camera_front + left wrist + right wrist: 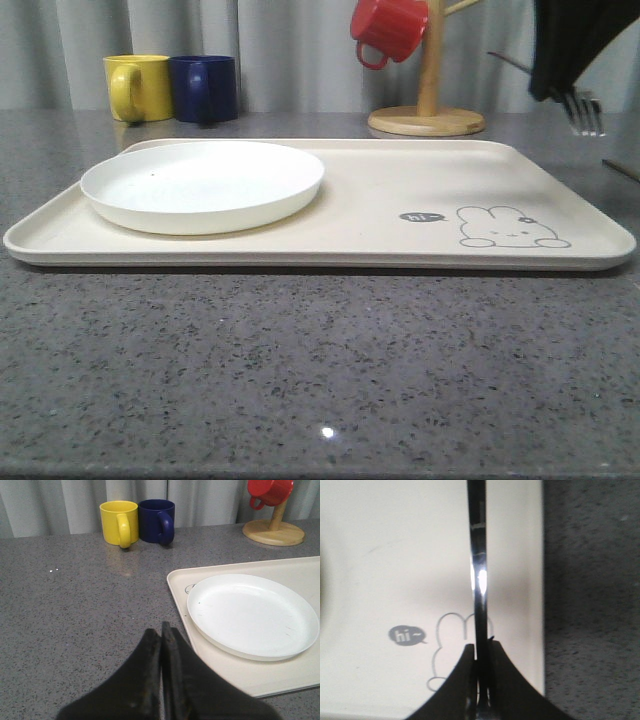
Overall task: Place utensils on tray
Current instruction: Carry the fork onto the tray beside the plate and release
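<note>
- The right hand [482, 700] is clamped on a slim metal fork [478, 580], gripping it by one end so the shaft runs out from between the fingers; in the front view the tines hang below the hand at upper right
- In the right wrist view the fork hangs above the tray [380, 555], over the rabbit drawing [455, 655] and near the tray's edge, with grey counter [590, 605] just beyond
- The left hand [161, 630] is closed on nothing, poised over bare counter just beside the tray's other end, where the white plate [250, 612] sits
- Step in hand, as I judge it: carrying the fork to the tray, not yet set down
- Next move calls for lowering the fork onto the free cream area by the rabbit, flat and inside the rim, then releasing
</note>
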You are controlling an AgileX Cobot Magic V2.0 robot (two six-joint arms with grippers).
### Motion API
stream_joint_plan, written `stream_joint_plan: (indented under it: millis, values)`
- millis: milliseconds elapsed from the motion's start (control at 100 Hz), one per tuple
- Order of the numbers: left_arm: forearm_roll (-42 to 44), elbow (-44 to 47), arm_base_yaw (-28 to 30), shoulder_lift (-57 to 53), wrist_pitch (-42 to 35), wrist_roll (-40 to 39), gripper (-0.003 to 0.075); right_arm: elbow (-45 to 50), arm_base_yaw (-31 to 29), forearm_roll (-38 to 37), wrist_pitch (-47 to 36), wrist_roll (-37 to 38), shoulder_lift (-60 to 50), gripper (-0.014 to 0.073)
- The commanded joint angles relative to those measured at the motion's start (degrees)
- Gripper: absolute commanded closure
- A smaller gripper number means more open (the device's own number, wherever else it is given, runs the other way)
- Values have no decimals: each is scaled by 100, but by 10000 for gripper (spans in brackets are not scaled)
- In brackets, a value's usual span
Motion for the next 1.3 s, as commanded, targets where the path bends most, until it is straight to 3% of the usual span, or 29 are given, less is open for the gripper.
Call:
stream_joint_plan:
  millis: [0, 330, 770, 850, 1050, 1120, 1290]
  values:
    - [-27, -148, -42, 59, -426, -38, 739, -285, 288, -88, -89, 239, 11, 661]
    - [-27, -148, -42, 59, -426, -38, 739, -937, 1080, -83, -162, 958, 1057, 661]
    - [-27, -148, -42, 59, -426, -38, 739, -1012, 1142, 0, -462, 1070, 1454, 652]
    - [-27, -148, -42, 59, -426, -38, 739, -1012, 1142, 0, -454, 1070, 1454, 587]
    - [-27, -148, -42, 59, -426, -38, 739, -1020, 1142, 0, -523, 1070, 1425, 265]
    - [-27, -148, -42, 59, -426, -38, 739, -1020, 1142, 0, -606, 1070, 1365, 222]
    - [-27, -148, -42, 59, -426, -38, 739, -1020, 1130, -118, -612, 942, 1067, 221]
